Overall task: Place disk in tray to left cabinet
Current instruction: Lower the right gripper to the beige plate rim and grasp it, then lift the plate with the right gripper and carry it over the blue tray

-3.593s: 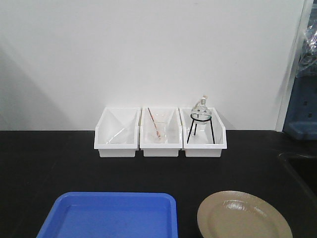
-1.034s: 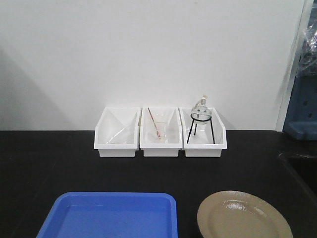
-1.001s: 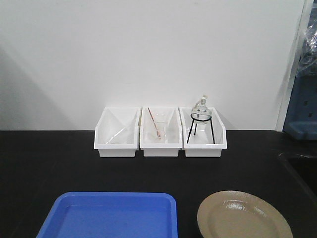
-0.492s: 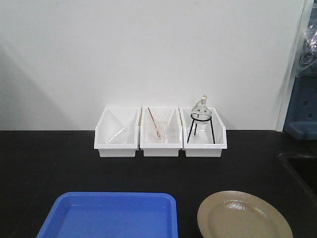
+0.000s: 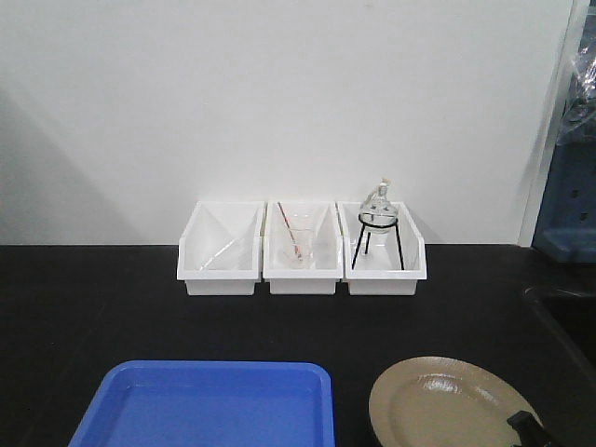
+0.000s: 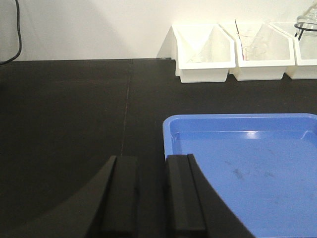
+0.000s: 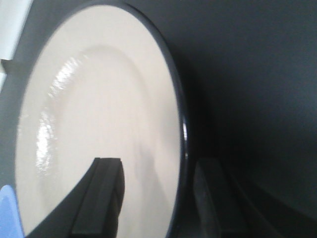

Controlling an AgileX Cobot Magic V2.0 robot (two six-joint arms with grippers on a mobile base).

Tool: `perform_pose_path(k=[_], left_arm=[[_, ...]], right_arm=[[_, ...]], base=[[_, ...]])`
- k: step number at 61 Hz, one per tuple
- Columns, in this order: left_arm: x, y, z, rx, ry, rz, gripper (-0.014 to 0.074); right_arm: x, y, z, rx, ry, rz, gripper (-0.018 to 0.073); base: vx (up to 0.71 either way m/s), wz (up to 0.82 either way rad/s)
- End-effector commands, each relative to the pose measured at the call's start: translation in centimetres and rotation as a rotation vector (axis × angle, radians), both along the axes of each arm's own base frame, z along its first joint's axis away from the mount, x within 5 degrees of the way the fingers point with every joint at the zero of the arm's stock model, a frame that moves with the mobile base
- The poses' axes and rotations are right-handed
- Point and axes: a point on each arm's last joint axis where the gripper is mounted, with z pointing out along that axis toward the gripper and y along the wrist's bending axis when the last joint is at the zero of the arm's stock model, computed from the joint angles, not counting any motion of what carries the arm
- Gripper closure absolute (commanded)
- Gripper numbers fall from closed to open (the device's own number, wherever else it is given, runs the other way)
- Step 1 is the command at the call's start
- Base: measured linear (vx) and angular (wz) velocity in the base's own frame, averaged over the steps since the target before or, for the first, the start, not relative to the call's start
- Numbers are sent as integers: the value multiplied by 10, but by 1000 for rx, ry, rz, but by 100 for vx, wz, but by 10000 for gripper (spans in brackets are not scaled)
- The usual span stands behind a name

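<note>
While the left gripper [image 6: 151,198] hangs just left of the tray [image 5: 214,368], its fingers standing apart with nothing between them, the tray lies bare on the black bench [image 5: 93,298]. Just right of the tray, apart from it, the disk [image 5: 438,405] sits flat on the bench. At the disk's edge farthest from the tray, the right gripper [image 7: 157,166] is spread wide and straddles the rim, one finger over the glossy face and the other outside the dark rim, with nothing pinched yet. The right arm is plainly the nearer one. I'd judge the carry runs leftward, toward the tray.
</note>
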Motion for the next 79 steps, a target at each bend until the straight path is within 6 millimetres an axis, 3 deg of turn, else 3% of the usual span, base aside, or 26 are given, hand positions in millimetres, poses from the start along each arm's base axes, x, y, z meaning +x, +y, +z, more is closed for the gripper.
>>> perform_pose_path(k=[1,22,36,59,79], left_arm=[[2,-1,16,-3,-97,-5,297],[2,-1,16,-3,-97,-5,297],[2,-1,16,-3,-97,-5,297],[2,-1,16,-3,-97,-5,297],[2,-1,16,-3,-97,-5,297]], right_arm=[[13,0,10,18,-117,-10,153],[27,7,-6,97,-213,13,164],[29,16,-19,198,-204,57,291],[39,22,14,373,-565,91,572],[38,26,37,616,-750,98,566]], base=[[0,0],[0,0],[0,0],[0,0],[0,0]])
